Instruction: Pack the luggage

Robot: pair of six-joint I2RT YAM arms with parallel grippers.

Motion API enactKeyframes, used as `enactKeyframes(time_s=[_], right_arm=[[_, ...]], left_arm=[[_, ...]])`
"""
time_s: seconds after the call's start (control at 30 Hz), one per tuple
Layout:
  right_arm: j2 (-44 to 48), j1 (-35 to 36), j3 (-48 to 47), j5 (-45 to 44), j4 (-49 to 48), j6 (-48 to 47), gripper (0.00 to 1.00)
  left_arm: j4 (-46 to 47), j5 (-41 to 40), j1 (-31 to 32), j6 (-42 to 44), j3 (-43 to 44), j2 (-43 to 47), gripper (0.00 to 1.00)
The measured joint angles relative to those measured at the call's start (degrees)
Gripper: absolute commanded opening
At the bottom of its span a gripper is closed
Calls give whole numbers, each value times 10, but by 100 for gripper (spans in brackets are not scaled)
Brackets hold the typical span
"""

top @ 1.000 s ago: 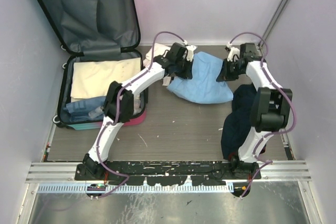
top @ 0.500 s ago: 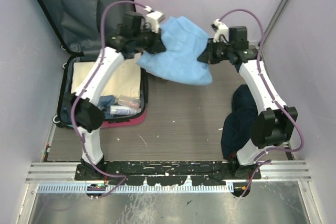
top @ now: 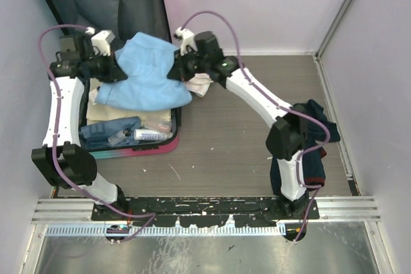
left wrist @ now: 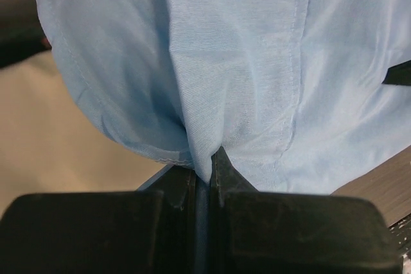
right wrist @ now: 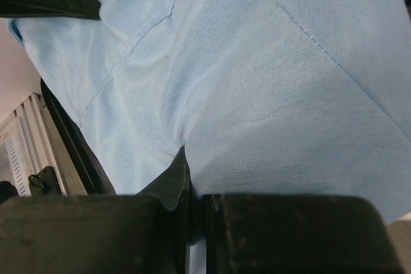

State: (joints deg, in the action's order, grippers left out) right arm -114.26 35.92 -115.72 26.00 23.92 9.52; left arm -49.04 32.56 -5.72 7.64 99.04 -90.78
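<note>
Holding a light blue cotton garment [top: 149,76] stretched between both arms, I see my left pincer [left wrist: 205,166] clenched on one bunched edge; my right pincer [right wrist: 191,181] clamps the other; the garment hangs over the open pink-to-turquoise hard-shell suitcase [top: 138,151], lying far left on the wood-grain surface [top: 225,152], dark grey lid [top: 96,11] raised.

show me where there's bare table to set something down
Free: the wide stretch of table between the suitcase and the navy clothes heap, and the back right corner. Crowded: the suitcase, already holding folded clothes, with the blue shirt held over it by the left gripper and right gripper; a white cloth lies beside it.
</note>
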Motion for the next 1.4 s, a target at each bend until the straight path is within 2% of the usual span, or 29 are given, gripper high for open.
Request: enactKeyframes(time_s=[0.1, 0.27, 0.3, 0.33, 0.5, 0.57, 0.63, 0.87, 1.03, 1.23, 1.4], right_arm=[[-59, 42, -28, -13, -9, 9, 1], [-138, 86, -61, -22, -19, 14, 1], [-149, 91, -62, -24, -21, 15, 3], [-159, 96, -62, -25, -21, 16, 14], [-180, 103, -62, -43, -22, 19, 66], [-180, 99, -62, -51, -19, 15, 77], [-179, 92, -63, -56, -19, 11, 82], [-146, 34, -57, -52, -15, -6, 87], [-120, -56, -47, -54, -24, 4, 91], [-122, -156, -10, -62, -47, 77, 99], [-147, -193, 16, -71, -85, 173, 99]], left_arm=[[-20, 3, -65, 40, -53, 24, 0], [-34, 2, -129, 87, -125, 25, 0], [-36, 0, -141, 94, -137, 23, 1], [-36, -3, -149, 99, -148, 18, 5], [-33, -19, -158, 115, -163, -21, 54], [-33, -33, -160, 116, -158, -37, 72], [-33, -47, -162, 115, -151, -43, 98], [-18, -67, -161, 99, -100, -23, 98], [5, -74, -149, 91, -66, 0, 98], [47, -95, -96, 91, -67, 28, 98], [70, -109, -61, 97, -78, 43, 98]])
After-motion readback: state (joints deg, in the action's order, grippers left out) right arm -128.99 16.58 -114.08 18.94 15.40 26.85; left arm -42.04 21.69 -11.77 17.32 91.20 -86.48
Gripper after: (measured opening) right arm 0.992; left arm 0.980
